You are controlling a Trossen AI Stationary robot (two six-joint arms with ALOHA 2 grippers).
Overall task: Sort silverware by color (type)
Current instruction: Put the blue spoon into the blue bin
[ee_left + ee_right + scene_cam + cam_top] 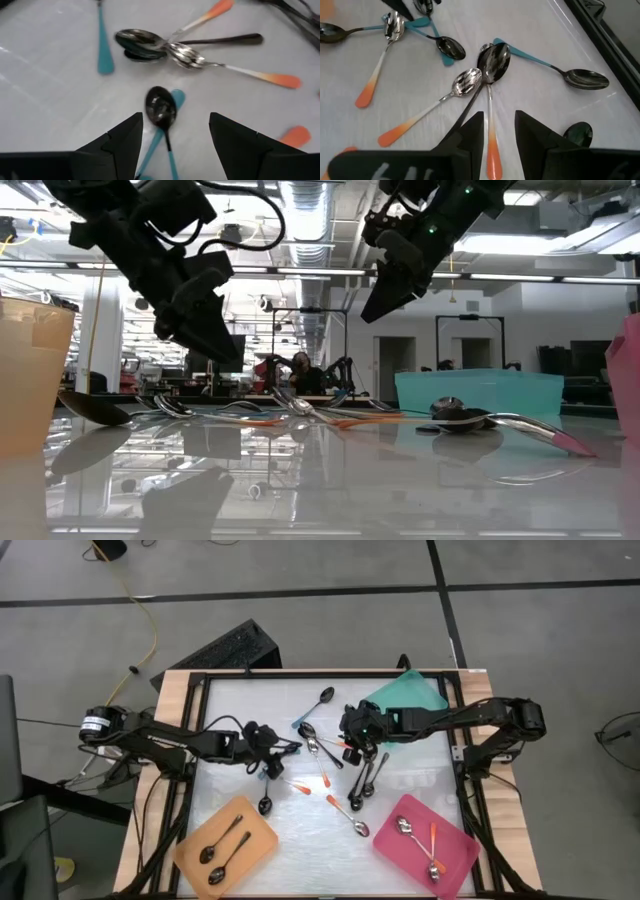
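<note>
Several spoons lie flat on the white table top between the two arms: a loose pile, some with orange handles, some teal, some dark. My left gripper hangs open above the table. In the left wrist view, a dark-bowled spoon with a teal handle lies below the gap of the left gripper. My right gripper is open only a little and also raised. In its wrist view, an orange-handled spoon runs under the right gripper. The low view shows both grippers off the table.
An orange tray at the near left holds two dark spoons. A pink tray at the near right holds orange-handled spoons. A teal tray sits at the far edge behind the right arm. A dark spoon lies alone near the orange tray.
</note>
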